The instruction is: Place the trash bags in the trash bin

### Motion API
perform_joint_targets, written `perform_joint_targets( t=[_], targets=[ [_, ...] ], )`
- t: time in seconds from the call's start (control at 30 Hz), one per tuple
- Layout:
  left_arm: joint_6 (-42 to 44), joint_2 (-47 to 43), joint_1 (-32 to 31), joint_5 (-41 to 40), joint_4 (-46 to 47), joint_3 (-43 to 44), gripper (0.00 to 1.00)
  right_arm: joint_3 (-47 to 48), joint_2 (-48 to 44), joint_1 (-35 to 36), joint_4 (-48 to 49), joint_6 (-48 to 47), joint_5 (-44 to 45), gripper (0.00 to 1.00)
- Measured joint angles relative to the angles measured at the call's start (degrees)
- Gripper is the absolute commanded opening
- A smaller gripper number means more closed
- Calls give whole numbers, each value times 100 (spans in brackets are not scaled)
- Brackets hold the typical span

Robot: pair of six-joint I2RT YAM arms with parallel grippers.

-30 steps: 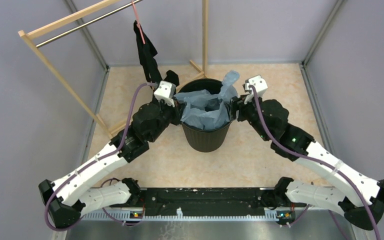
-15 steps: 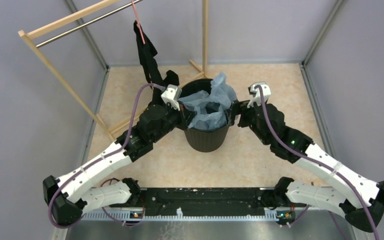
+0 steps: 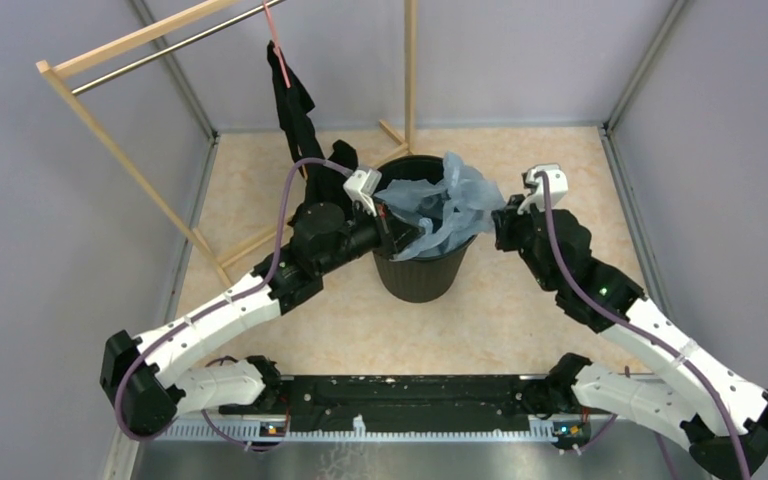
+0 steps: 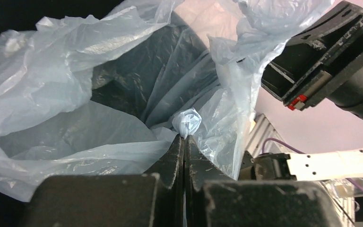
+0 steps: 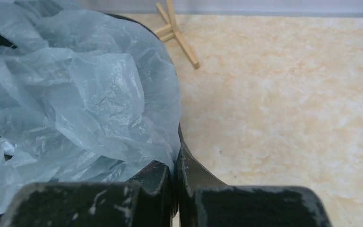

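Left tool (image 4: pixel 183 139), lower centre of the left wrist view: pressed flat together, pinching a twisted knot of thin, pale blue, see-through plastic film bag (image 4: pixel 52 90). Right tool (image 5: pixel 174 165), bottom centre of the right wrist view: drawn narrow, with a hem of the same bag seeming to run down into the slit. Read as a hold, though the pinch itself is hidden.

Outward from both, in the top view: bag (image 3: pixel 442 205) stretched between left tool (image 3: pixel 384 222) and right tool (image 3: pixel 504 220), long axis left to right across the frame. Heaped mostly above the mouth of the black round ribbed plastic bin (image 3: pixel 420 272) at frame centre, partly sagging inside, with a loose flap toward the upper edge of the rim.

Left tool at the left rim, reaching over the mouth; right tool just outside the right rim, so the left one is nearer the opening. From either tool, the bin's hollow inward and down.

Likely next: right tool opens and lets go of the film. Risk: springy film riding back up over the rim.

Behind, upper left: black garment (image 3: pixel 295 110) hanging from a wooden rack (image 3: pixel 120 150) standing on the beige counter (image 3: pixel 580 173).
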Motion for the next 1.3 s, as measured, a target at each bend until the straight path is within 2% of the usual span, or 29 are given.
perform_joint_targets(
  t=[0.23,0.27,0.37,0.43,0.5,0.57,0.7,0.83,1.03,1.17,1.3],
  targets=[
    [-378,107,-2,522,173,15,0,76,-269,-157,-299,-577,223,1],
    [-400,116,-2,577,151,44,0,118,-275,-168,-365,-647,221,10],
    [-356,107,-7,527,11,160,0,212,-286,-175,-457,-809,116,52],
    [-205,7,-9,302,-227,275,0,247,-306,-175,-505,-835,-28,74],
    [-17,-184,-9,2,-505,378,0,304,-323,-175,-555,-920,-254,87],
    [181,-476,-7,-339,-772,485,0,435,-315,-175,-616,-1005,-542,95],
    [433,-1128,-7,-896,-1060,603,0,1045,-92,-177,-787,-1241,-1272,99],
    [483,-1622,-7,-1290,-1191,610,0,2240,566,-181,-970,-1300,-2009,99],
    [422,-2061,-7,-1759,-1250,417,0,3919,1779,-179,-1143,-706,-2763,98],
    [348,-2253,-7,-1919,-1300,234,0,4028,2124,-68,-1215,-70,-2444,94],
    [260,-2323,-7,-1965,-1346,55,0,4221,2507,752,-1526,98,-1110,95]
  ],
)
